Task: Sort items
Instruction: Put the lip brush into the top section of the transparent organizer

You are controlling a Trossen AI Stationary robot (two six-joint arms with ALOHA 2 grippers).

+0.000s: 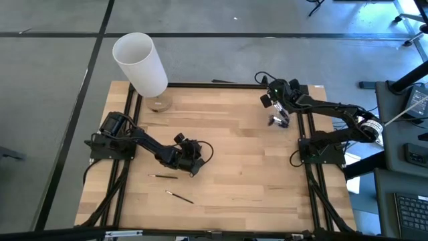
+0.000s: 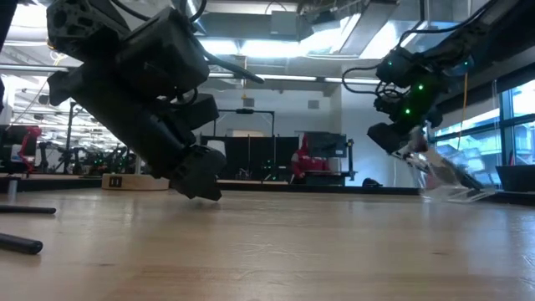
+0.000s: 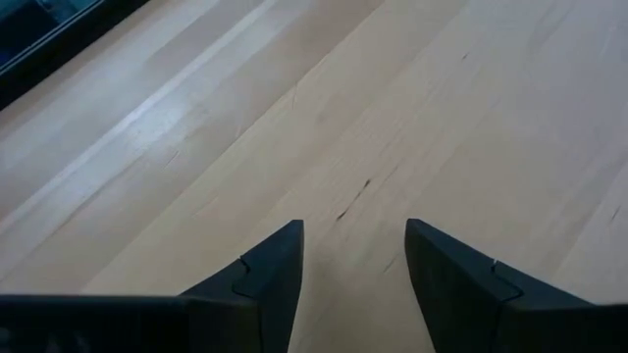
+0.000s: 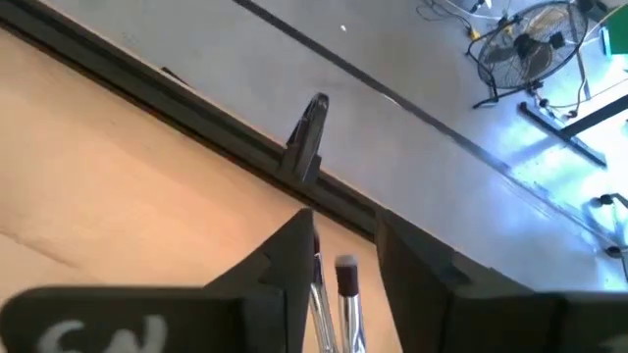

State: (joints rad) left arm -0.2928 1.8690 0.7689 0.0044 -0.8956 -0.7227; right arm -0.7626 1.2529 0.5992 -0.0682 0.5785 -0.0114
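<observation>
High view shows two brushes left on the table near the left gripper, whose fingers stand apart and empty. Right gripper, at the far right corner, has its fingers apart around two brush tips; sorting seems nearly done.

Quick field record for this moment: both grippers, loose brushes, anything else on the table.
left gripper: low over bare wood, jaws open, empty
right gripper: raised at the table's far right corner
right jaws: parted, two brushes between them; grip not clear
loose brushes: two on the near-left table, one and another
other: white cylinder at the far left
</observation>
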